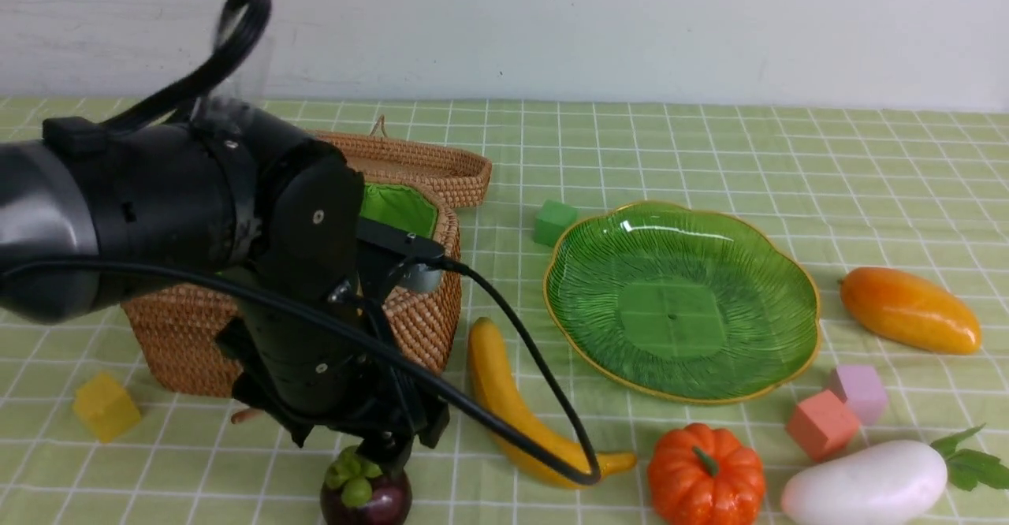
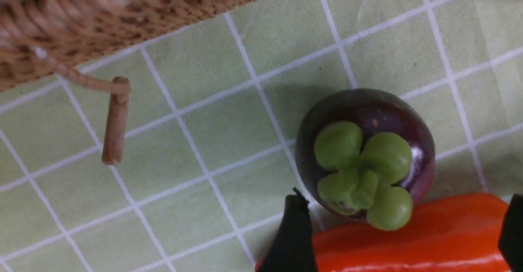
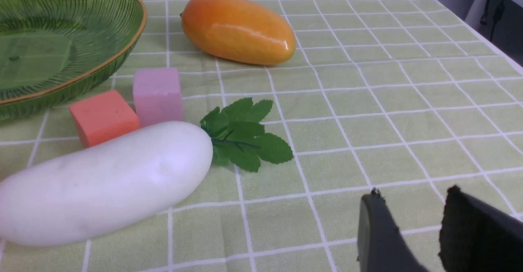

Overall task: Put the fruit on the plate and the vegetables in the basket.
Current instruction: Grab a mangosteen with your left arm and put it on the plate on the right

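Closest to me, the left gripper (image 2: 404, 206) hangs low over the mangosteen (image 1: 365, 495) with its fingers spread wide. The carrot (image 2: 408, 243) runs crosswise under both tips, seemingly right against the mangosteen, so nothing looks pinched. I'd guess one of those two is its business, though I can't say which.

The right gripper (image 3: 413, 192) sits low over bare tablecloth (image 3: 367, 112) near the white radish (image 1: 863, 484). Its fingers are partly apart and hold nothing, as if it's waiting its turn.

The radish, the small pumpkin (image 1: 705, 478) and the banana (image 1: 512, 407) all lie loose on the cloth, unsorted. The banana is between the basket and the plate.

Behind them the green plate (image 1: 788, 257) has no fruit on it, and the mango (image 1: 909, 310) lies just off its right edge.

The woven basket (image 1: 181, 328) stands behind the left arm. Its lid (image 1: 426, 164) is thrown back, so vegetables can drop straight onto the green lining.
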Motion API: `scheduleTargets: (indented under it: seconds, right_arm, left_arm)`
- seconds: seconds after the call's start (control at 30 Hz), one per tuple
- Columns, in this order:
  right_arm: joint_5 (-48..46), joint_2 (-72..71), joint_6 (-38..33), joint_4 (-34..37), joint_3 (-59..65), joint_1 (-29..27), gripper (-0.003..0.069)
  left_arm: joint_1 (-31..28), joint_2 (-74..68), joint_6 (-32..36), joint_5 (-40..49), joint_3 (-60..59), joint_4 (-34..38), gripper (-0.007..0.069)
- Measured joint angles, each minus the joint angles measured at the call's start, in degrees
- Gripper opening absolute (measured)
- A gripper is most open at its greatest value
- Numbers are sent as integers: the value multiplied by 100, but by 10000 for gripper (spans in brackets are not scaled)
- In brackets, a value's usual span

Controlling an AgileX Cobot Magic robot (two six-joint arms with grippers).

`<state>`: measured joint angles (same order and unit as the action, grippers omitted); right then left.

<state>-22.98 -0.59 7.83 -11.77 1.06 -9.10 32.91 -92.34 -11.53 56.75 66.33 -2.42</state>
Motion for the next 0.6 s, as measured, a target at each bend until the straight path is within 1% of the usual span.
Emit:
scheduleTargets:
  seconds: [0.1,0.37,0.6]
  right_arm:
    - [0,0,0,0,0,0,241]
    - [0,0,0,0,0,0,241]
    - [0,0,0,0,0,0,241]
  left_arm:
    - [0,-31,188,-254,-223,-46,631]
    - [0,-125,248,-893,-508,-3,632]
    - [0,-544,249,-1028,-513,-10,632]
